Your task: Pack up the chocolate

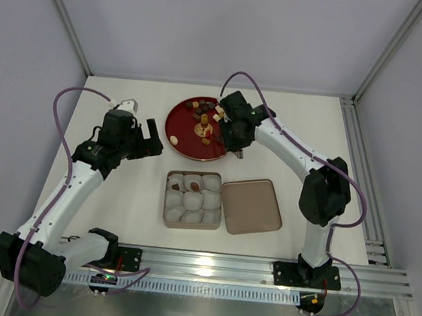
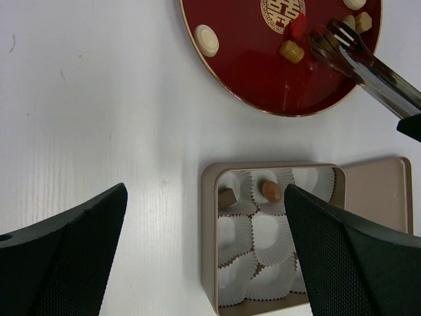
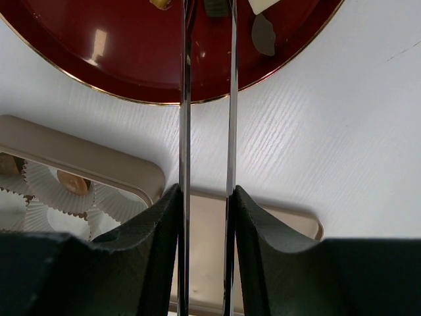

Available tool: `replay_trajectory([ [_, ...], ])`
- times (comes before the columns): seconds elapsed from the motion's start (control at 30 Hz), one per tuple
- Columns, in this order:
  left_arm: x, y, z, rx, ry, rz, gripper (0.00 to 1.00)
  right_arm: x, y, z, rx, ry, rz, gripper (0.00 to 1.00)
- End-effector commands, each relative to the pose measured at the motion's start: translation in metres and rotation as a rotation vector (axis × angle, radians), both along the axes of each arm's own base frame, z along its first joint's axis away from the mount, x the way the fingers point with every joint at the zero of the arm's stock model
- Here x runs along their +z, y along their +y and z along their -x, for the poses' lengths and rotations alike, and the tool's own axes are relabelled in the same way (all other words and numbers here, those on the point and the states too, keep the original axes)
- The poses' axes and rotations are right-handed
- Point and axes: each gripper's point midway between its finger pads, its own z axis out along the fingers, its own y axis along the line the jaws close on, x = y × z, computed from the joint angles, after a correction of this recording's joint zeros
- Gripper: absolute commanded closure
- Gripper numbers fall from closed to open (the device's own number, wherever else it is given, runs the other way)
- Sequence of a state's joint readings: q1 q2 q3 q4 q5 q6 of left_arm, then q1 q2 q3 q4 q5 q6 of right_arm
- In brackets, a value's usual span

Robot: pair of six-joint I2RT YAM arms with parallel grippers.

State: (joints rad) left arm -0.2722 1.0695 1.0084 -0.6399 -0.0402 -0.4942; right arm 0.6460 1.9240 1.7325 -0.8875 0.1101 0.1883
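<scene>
The right gripper (image 1: 231,128) was pinched on the handle end of thin metal tongs (image 2: 371,69), one finger against each arm, and the two arms ran forward side by side with a narrow gap between them. The tong tips stood over the red plate (image 1: 178,136), among the loose chocolates (image 1: 204,112) scattered across the plate's far half. A tan piece (image 2: 291,51) lay just beside the tips on the plate's gold emblem side, and more pieces lay just past them near the rim. Whether anything sat between the tips could not be told. A cream round piece (image 2: 208,40) lay alone, well apart from the tongs, near the plate's opposite edge.

The left gripper (image 1: 142,126) hung with its jaws spread wide and nothing between them, above bare table to the left of the plate and apart from every chocolate. Below it stood the square tin (image 1: 166,212), lined with white paper cups (image 2: 273,238). Two cups in the row nearest the plate each held a piece: a brown square (image 2: 227,197) and a reddish-brown oval (image 2: 270,191). The tin's lid (image 1: 251,206) lay flat, touching the tin's right side.
</scene>
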Motion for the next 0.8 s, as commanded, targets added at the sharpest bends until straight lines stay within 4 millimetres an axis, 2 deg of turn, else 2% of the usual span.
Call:
replay_trajectory([
  [0.0,0.0041,-0.0005,-0.0058,0.005,-0.024,0.016,0.00,0.0284,-0.0004,0.0011,-0.006,-0.060,-0.042,0.62],
  [0.5,0.0038,-0.0009,-0.0057,0.005,-0.024,0.018,0.00,0.0257,-0.0017,0.0067,-0.009,-0.052,-0.054,0.62],
  [0.77,0.0046,-0.0010,-0.0054,0.004,-0.027,0.017,0.00,0.0272,0.0024,0.0020,-0.006,-0.056,-0.059,0.70],
])
